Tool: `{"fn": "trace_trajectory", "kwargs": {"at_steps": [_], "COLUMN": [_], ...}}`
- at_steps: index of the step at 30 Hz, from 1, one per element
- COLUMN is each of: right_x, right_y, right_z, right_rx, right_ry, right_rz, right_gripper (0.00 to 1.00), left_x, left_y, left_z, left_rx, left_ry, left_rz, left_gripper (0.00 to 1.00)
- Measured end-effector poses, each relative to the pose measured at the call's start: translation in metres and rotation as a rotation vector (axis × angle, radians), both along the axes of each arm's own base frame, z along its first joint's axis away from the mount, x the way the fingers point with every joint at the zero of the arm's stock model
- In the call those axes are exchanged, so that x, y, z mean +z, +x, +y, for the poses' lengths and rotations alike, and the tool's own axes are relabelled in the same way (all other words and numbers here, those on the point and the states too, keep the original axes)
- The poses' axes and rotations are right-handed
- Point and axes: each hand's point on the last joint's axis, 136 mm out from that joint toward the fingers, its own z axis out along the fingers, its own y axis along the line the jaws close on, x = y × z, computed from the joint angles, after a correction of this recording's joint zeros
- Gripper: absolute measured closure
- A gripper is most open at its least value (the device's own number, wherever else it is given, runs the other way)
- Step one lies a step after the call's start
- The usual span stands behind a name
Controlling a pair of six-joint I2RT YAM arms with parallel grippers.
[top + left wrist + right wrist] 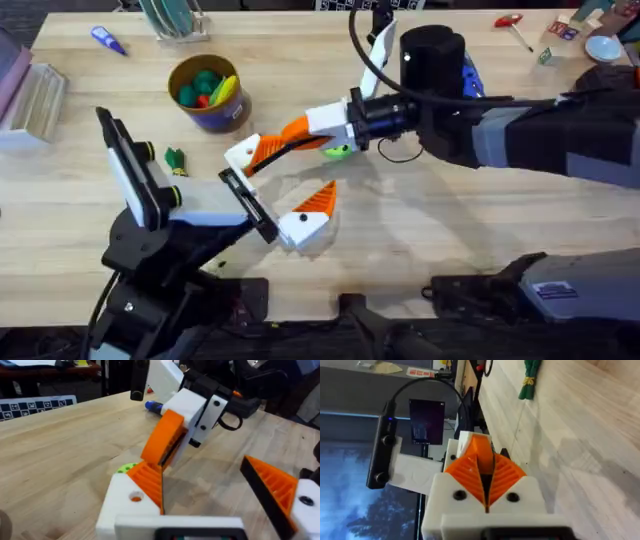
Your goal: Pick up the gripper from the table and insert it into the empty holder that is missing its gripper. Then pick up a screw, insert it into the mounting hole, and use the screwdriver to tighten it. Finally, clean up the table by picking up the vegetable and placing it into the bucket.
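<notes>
From my remote station I see the right arm reaching in from the right edge of the overhead frame toward centre, its end effector [262, 150] laid nearly level, pointing left. In the right wrist view its two orange pads [506, 476] stand pressed together on the gripper [479, 452], the orange wedge clamped between them. That wedge meets the empty holder [131, 500], the white mount on the left arm's end effector [285, 205], which rises from the lower left of the overhead frame and angles toward centre; its fingers stand wide apart, gripping nothing, one bearing an orange tip [272, 485]. I cannot tell whether the wedge is fully seated in the mount. The vegetable [176, 160], dark green with a yellow end, lies on the bench [470, 215] left of centre, just below the bucket [208, 95], whose yellow rim rings some coloured toys in the upper left. A lime-green disc [338, 151] lies under the right arm's wrist. The screwdriver [468, 75] shows as a blue sliver behind the right arm's black joint, upper centre-right. A small blue pen-like tool [108, 40] lies at upper left, a red-handled tool [512, 24] at upper right. Bare wood spreads across the lower right of the bench; the centre is crowded by both arms.
</notes>
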Motion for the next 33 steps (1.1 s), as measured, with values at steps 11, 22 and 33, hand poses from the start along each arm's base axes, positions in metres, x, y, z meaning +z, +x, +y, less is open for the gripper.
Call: {"fn": "trace_trajectory", "kwargs": {"at_steps": [11, 22, 33], "right_x": [-0.0001, -0.0002, -0.0003], "right_y": [0.0016, 0.0019, 0.0013], "right_z": [0.0005, 0.0004, 0.0007], "right_rx": [-0.011, -0.013, -0.011], "right_ry": [-0.003, -0.003, -0.004], "right_rz": [0.002, 0.005, 0.009], "right_gripper": [0.990, 0.990, 0.756], "left_x": [0.0001, 0.0002, 0.0004], "left_y": [0.0004, 0.0004, -0.0005], "left_z": [0.0003, 0.0003, -0.0004], "left_rx": [0.003, 0.003, -0.004], "left_ry": [-0.001, -0.001, -0.002], "left_rz": [0.001, 0.001, 0.000], "left_gripper": [0.015, 0.015, 0.015]}}
